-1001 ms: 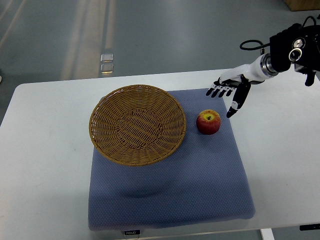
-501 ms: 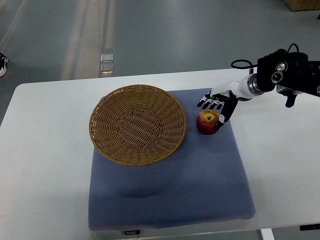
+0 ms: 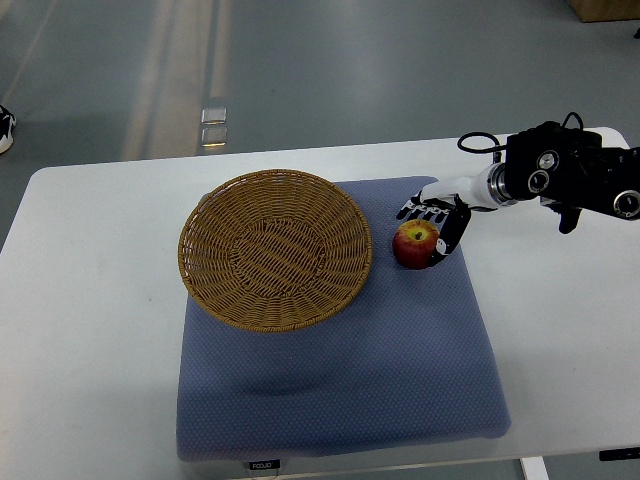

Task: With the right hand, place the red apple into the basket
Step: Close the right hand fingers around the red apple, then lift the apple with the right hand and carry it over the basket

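Observation:
A red apple lies on the blue mat, just right of the round wicker basket, which holds nothing. My right hand reaches in from the right edge and cups the apple. Its fingers lie along the apple's far side and its thumb stands at the apple's right side. The fingers are still spread and I cannot see a firm grasp. The apple rests on the mat. My left arm is not in view.
The mat lies on a white table. The right arm's dark wrist unit hangs over the table's right part. A person's shoe shows on the floor at the far left edge.
My right hand has moved left and down from beside the mat's far right corner to the apple and now wraps around it. The apple and basket have not moved.

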Motion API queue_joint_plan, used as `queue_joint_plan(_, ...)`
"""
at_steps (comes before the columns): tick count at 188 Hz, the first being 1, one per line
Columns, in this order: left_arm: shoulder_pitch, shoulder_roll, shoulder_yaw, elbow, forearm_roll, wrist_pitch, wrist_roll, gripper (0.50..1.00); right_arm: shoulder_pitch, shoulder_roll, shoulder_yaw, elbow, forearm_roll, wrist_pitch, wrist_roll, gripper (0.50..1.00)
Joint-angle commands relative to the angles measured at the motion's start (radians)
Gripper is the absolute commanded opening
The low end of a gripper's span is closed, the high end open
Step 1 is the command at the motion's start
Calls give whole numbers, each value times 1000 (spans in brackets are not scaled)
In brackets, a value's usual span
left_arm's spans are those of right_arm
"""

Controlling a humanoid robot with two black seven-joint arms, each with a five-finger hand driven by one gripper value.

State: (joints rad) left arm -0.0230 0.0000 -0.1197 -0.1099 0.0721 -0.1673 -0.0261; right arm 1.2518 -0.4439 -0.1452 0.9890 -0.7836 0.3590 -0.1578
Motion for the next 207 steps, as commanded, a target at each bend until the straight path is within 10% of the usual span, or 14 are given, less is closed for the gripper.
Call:
queue_joint_plan(1,0,0,0,-1,0,0,0,1000,-11,7,-1,-1,-8,-17,1,924)
queue_joint_plan(77,0,0,0,-1,0,0,0,1000,-35,25,-1,-10,-43,-58,3,887)
queue_joint_plan(130,0,0,0,1,0,0,0,1000,-40,24,-1,-16,-82,-61,9,607)
queue_joint_plan(207,0,0,0,-1,0,0,0,1000,63,-58,3,-3,-83,32,9,611)
